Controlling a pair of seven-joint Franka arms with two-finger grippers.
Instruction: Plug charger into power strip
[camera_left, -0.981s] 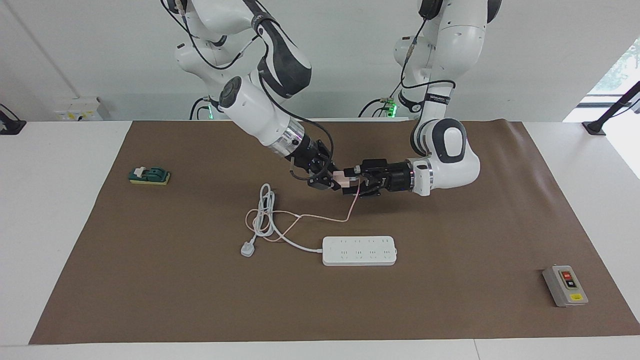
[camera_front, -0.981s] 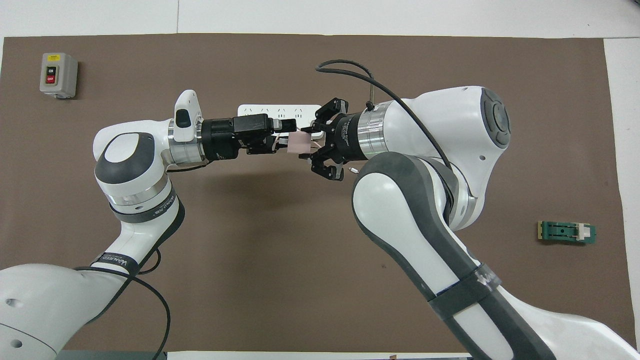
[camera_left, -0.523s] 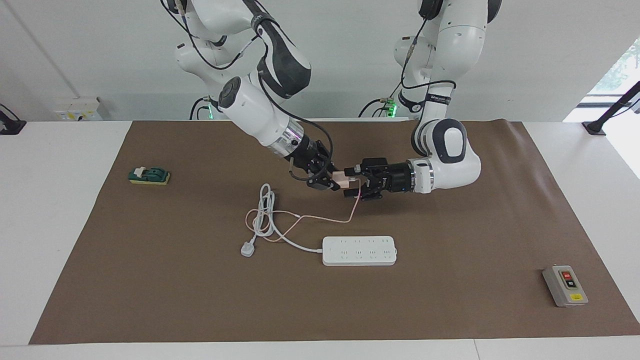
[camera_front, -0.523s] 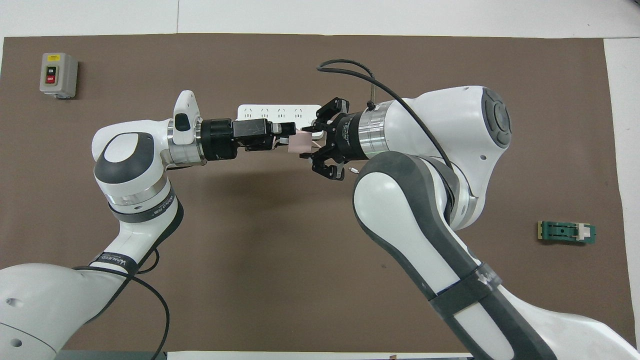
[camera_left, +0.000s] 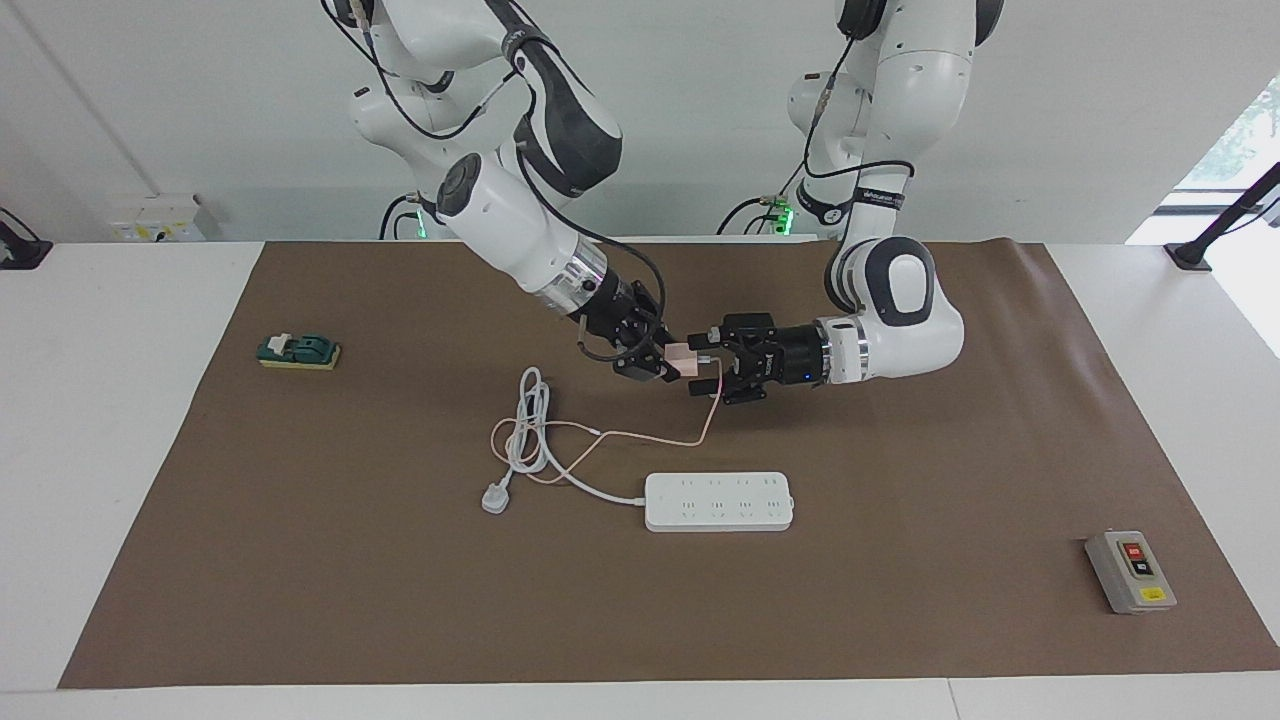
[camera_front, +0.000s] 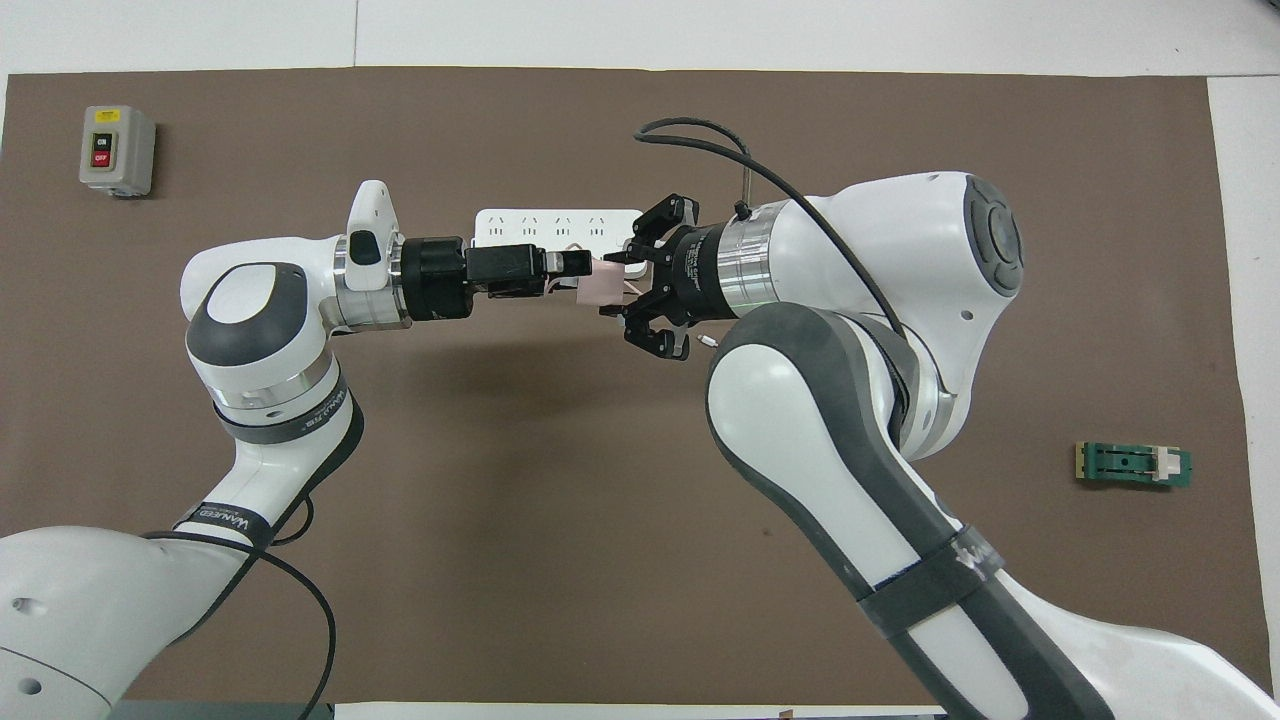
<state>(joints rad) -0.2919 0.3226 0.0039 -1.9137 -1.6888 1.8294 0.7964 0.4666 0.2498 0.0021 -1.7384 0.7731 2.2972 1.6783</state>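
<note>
From my console, the right end effector (camera_left: 655, 362) is clamped on the charger (camera_left: 683, 357), holding the pink cube up in the air over the bare brown mat on the desk (camera_left: 900, 600). The left end effector (camera_left: 712, 372) faces it tip to tip with its fingers spread apart, right at the free end of the cube. I cannot tell whether those fingers touch it. The power strip (camera_left: 718, 501) lies flat on the desk, below and forward of both end effectors, with nothing plugged in. This reads to me as a handover in mid-air, and that is where I see the most risk. If the right end effector lets go before the left has a square hold, the cube falls. If the left closes on the prongs or on a corner, the charger could twist and then meet the sockets crooked. The thin pink cable (camera_left: 640, 435) hangs from the cube and trails down to a loop tangled with the strip's white cord (camera_left: 530, 430). A quick pull toward the strip could drag that loop, tug the charger askew in the grip, or shift the strip itself. With both wrists this close, a small overshoot could knock one end effector into the other.
</note>
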